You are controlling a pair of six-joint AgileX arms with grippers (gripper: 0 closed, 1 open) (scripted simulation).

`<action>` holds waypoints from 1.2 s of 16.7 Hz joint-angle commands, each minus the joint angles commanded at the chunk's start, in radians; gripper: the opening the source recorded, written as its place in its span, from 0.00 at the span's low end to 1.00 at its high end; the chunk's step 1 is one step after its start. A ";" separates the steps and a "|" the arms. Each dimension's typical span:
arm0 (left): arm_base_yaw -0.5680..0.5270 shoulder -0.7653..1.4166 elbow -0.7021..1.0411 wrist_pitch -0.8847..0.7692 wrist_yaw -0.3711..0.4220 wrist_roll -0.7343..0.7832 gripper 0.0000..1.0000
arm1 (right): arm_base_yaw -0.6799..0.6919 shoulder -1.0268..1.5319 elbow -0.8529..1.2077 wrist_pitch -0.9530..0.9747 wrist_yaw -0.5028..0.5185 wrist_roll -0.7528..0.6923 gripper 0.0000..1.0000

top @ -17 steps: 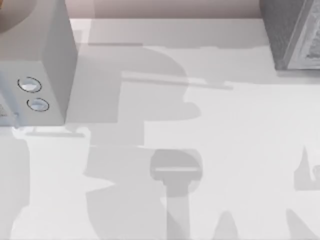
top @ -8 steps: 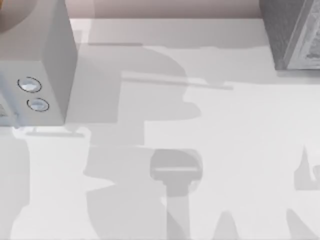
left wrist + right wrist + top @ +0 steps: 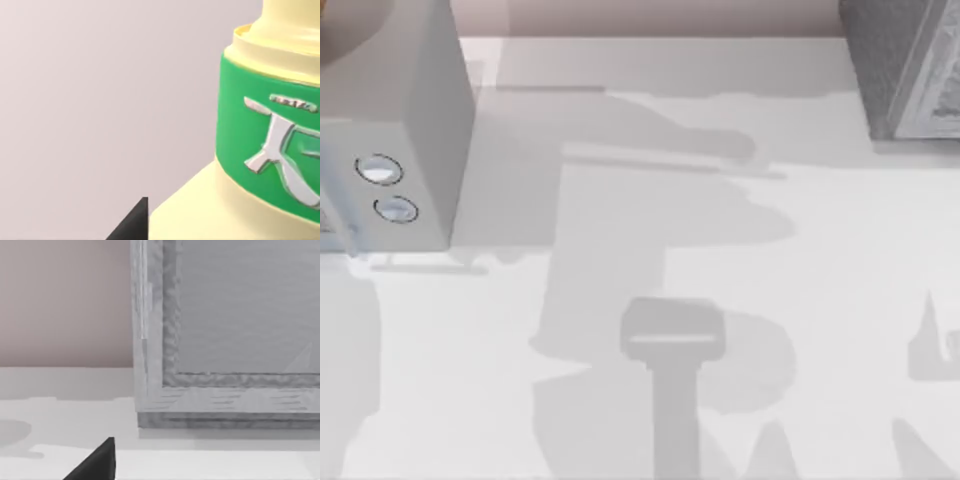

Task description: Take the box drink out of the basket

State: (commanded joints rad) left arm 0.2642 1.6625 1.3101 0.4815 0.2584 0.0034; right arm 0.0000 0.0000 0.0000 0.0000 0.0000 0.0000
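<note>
Close before the left tool's dark fingertip (image 3: 132,222) stood the box drink (image 3: 260,150), apparently lifted free of any basket, whether grasped could not be told, while the white bench (image 3: 820,260) lay beyond, awaiting its set-down.

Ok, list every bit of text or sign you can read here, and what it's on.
Bottle, green label: a raised white character, cut off at the picture's edge; I can't give it as text. A small line above it is too blurred to read.
Grey box at the table's right: no print to be seen.
White unit at the left: two round dials, no text readable.
</note>
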 joint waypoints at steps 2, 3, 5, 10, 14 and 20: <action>-0.007 -0.009 0.105 -0.045 -0.026 -0.006 0.00 | 0.000 0.000 0.000 0.000 0.000 0.000 1.00; -0.009 -0.012 0.162 -0.083 -0.037 -0.008 0.00 | 0.000 0.000 0.000 0.000 0.000 0.000 1.00; -0.011 -0.010 0.272 -0.187 -0.047 -0.009 0.00 | 0.000 0.000 0.000 0.000 0.000 0.000 1.00; -0.001 0.027 0.478 -0.481 -0.009 0.005 0.00 | 0.000 0.000 0.000 0.000 0.000 0.000 1.00; 0.003 0.050 0.529 -0.600 0.034 0.015 0.00 | 0.000 0.000 0.000 0.000 0.000 0.000 1.00; -0.002 0.041 0.517 -0.602 0.032 0.016 0.00 | 0.000 0.000 0.000 0.000 0.000 0.000 1.00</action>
State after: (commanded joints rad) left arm 0.2627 1.7031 1.8274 -0.1210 0.2906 0.0191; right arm 0.0000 0.0000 0.0000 0.0000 0.0000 0.0000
